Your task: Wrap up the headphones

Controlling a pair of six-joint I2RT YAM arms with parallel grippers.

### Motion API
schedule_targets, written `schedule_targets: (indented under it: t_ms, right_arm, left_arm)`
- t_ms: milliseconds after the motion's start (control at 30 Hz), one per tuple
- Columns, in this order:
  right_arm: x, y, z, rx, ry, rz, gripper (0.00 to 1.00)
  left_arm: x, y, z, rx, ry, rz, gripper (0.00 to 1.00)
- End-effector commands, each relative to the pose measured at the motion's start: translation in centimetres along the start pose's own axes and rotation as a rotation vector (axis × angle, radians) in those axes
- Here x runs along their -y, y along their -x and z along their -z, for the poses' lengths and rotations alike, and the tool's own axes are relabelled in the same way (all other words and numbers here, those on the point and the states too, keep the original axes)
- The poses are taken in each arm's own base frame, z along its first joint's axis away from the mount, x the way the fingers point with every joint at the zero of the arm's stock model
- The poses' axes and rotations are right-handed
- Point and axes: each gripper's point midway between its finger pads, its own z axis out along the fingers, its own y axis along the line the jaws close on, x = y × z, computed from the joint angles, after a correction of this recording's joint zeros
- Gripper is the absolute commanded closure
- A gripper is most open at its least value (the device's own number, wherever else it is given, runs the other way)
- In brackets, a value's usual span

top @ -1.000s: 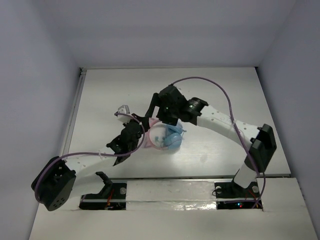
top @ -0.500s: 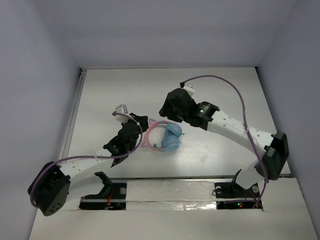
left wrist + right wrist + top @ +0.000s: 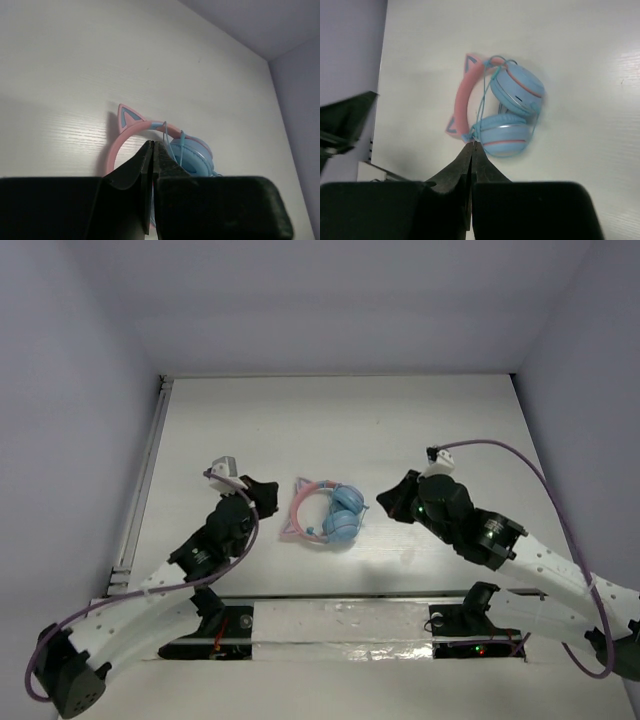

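Observation:
The headphones [image 3: 325, 512] lie on the white table between the two arms, pink cat-ear headband to the left and the two light-blue ear cups together on the right. Their thin blue cable [image 3: 485, 95] runs in loops over the headband and around the cups. My left gripper [image 3: 266, 490] hangs a short way to their left, shut and empty. In the left wrist view its tips [image 3: 152, 143] stand in front of the headphones [image 3: 195, 156]. My right gripper [image 3: 386, 502] is just right of the cups, shut and empty. Its tips [image 3: 471, 144] point at the headphones [image 3: 504, 135].
Purple robot cables [image 3: 500, 447] arch over both arms. The table's raised left rail [image 3: 140, 490] and the grey walls bound the space. The arm bases [image 3: 470, 618] sit along the near edge.
Both arms have drawn back from the headphones, the right arm far to the right and down. The right gripper went from open to shut. The headphones now lie free.

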Motion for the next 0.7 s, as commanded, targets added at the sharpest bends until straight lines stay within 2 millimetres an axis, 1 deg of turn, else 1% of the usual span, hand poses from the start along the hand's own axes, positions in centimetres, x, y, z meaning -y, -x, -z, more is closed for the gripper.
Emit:
schedule_targets:
  t_ms: [0, 33, 67, 100, 133, 167, 200, 233, 267, 300, 333, 367, 400, 433, 467, 500, 533, 567, 667]
  right_arm:
    - [0.9, -2.4, 1.0, -0.038, 0.091, -0.003, 1.0]
    - [0.5, -2.5, 1.1, -0.035, 0.126, -0.014, 0.99]
    - [0.7, -2.9, 1.2, -0.042, 0.134, -0.014, 0.97]
    - [1.3, -3.2, 1.1, -0.046, 0.12, -0.01, 0.96]
    - [1.4, -3.0, 1.3, -0.035, 0.116, -0.012, 0.94]
    - [1.6, -2.6, 1.4, -0.02, 0.107, 0.001, 0.9]
    - [2.0, -1.9, 1.5, 0.013, 0.083, 0.006, 0.88]
    - [1.8, -0.8, 2.1, 0.041, 0.079, 0.009, 0.83]
    - [1.9, 0.1, 2.5, 0.069, 0.069, 0.024, 0.78]
    - [1.8, 1.0, 3.0, 0.099, 0.063, 0.026, 0.72]
    - [1.9, 2.9, 3.9, 0.16, 0.039, 0.021, 0.53]
    - [1.6, 4.5, 5.1, 0.212, 0.05, 0.016, 0.44]
    - [2.1, 5.9, 5.9, 0.268, 0.025, 0.006, 0.35]
    - [2.0, 7.0, 6.8, 0.309, 0.03, -0.002, 0.25]
    - [1.8, 8.8, 8.6, 0.369, 0.057, -0.018, 0.08]
    - [2.0, 9.6, 9.4, 0.405, 0.058, -0.027, 0.02]
    - [2.3, 10.8, 10.4, 0.459, 0.053, -0.044, 0.0]
    - [2.5, 11.9, 11.8, 0.513, 0.069, -0.063, 0.0]
    - [3.0, 12.7, 13.2, 0.562, 0.094, -0.07, 0.0]
  left_arm:
    - [0.8, 2.6, 2.7, 0.029, -0.055, -0.015, 1.0]
    - [1.4, 3.6, 3.3, 0.046, -0.073, -0.003, 1.0]
    - [1.8, 4.8, 4.1, 0.071, -0.094, 0.018, 0.96]
    - [1.5, 4.9, 4.6, 0.061, -0.082, 0.01, 0.91]
    - [1.7, 5.4, 4.9, 0.066, -0.091, 0.016, 0.86]
    - [2.4, 6.7, 5.7, 0.089, -0.11, 0.033, 0.81]
    - [2.4, 6.9, 6.0, 0.084, -0.108, 0.029, 0.72]
    - [3.1, 8.3, 6.7, 0.107, -0.129, 0.043, 0.67]
    - [3.5, 9.3, 7.4, 0.126, -0.146, 0.05, 0.59]
    - [3.5, 9.9, 7.8, 0.136, -0.143, 0.045, 0.55]
    - [4.3, 11.5, 8.6, 0.165, -0.164, 0.043, 0.52]
    - [4.6, 12.4, 9.2, 0.183, -0.176, 0.044, 0.48]
    - [4.4, 13.1, 9.5, 0.195, -0.158, 0.035, 0.43]
    - [4.6, 13.9, 9.9, 0.21, -0.158, 0.034, 0.41]
    - [5.1, 15.3, 10.7, 0.238, -0.168, 0.03, 0.39]
    - [5.2, 16.1, 11.0, 0.255, -0.164, 0.026, 0.35]
    - [5.6, 17.1, 11.5, 0.277, -0.176, 0.027, 0.29]
    - [5.7, 17.7, 11.7, 0.296, -0.176, 0.013, 0.26]
    - [6.2, 18.8, 12.2, 0.326, -0.188, 0.012, 0.25]
